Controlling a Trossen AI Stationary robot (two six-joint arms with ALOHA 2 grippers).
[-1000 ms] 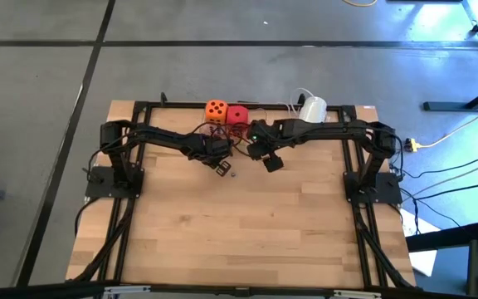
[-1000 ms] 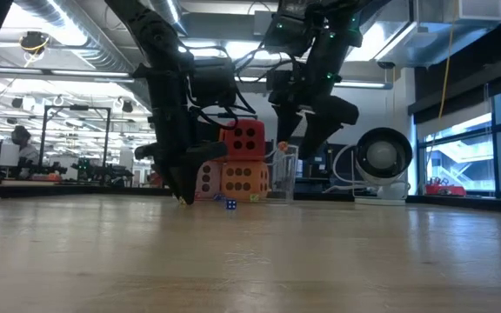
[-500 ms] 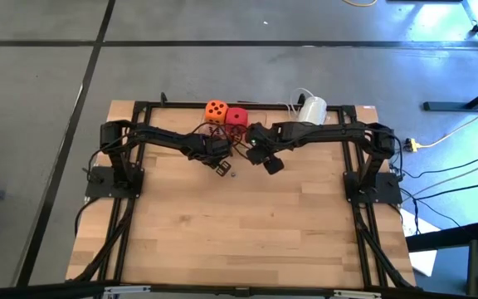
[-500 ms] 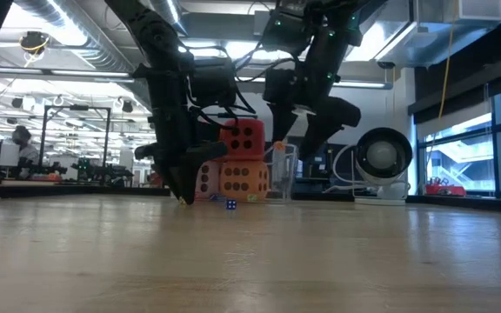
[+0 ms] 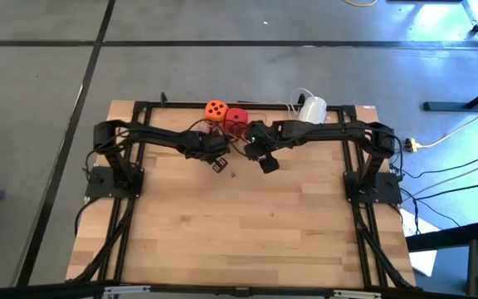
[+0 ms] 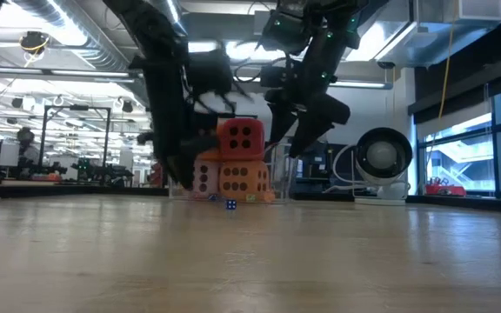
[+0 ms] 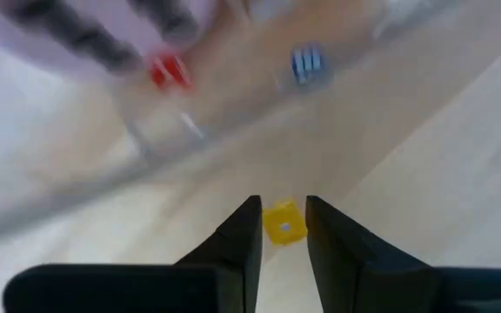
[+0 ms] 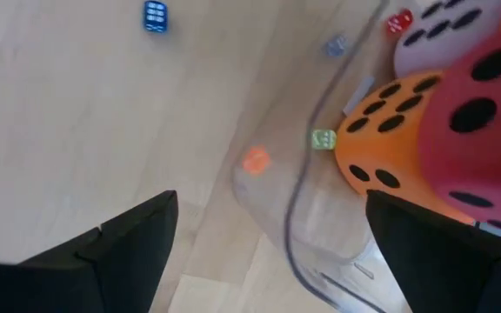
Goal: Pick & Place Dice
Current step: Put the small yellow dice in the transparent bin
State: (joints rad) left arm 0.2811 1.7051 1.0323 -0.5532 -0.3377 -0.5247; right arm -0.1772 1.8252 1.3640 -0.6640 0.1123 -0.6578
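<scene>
Four big dice stand stacked at the table's far edge: a red one [image 6: 241, 139] rests on an orange one [image 6: 243, 178], and a second orange one rests on a pale pink one [image 6: 205, 176] beside them. The high view shows the orange [image 5: 216, 109] and red [image 5: 236, 116] tops. My left gripper [image 5: 218, 164] is just in front of them, shut on a tiny yellow cube [image 7: 283, 223]. My right gripper [image 5: 265, 159] hangs open above the table to the right of the stack [image 8: 272, 222], with nothing between its fingers. My left gripper pinches the tiny yellow cube by two opposite sides [image 7: 268, 226] between its fingertips. The fingers slant down from the table's left side. In the low view the fingertips [image 6: 179, 180] stand a little above the board, so the cube is lifted clear.
A clear plastic container [image 8: 320, 226] lies against the big dice. Tiny cubes are scattered nearby: blue [image 8: 155, 16], orange [image 8: 256, 159], green [image 8: 323, 139], red [image 8: 397, 22]. A white round device [image 5: 312, 108] sits at the far edge. The near half of the board [image 5: 239, 241] is bare.
My left gripper has risen a little off the board and rolled slightly, carrying the tiny yellow cube up with it and edging toward the far edge. The big dice have not moved.
</scene>
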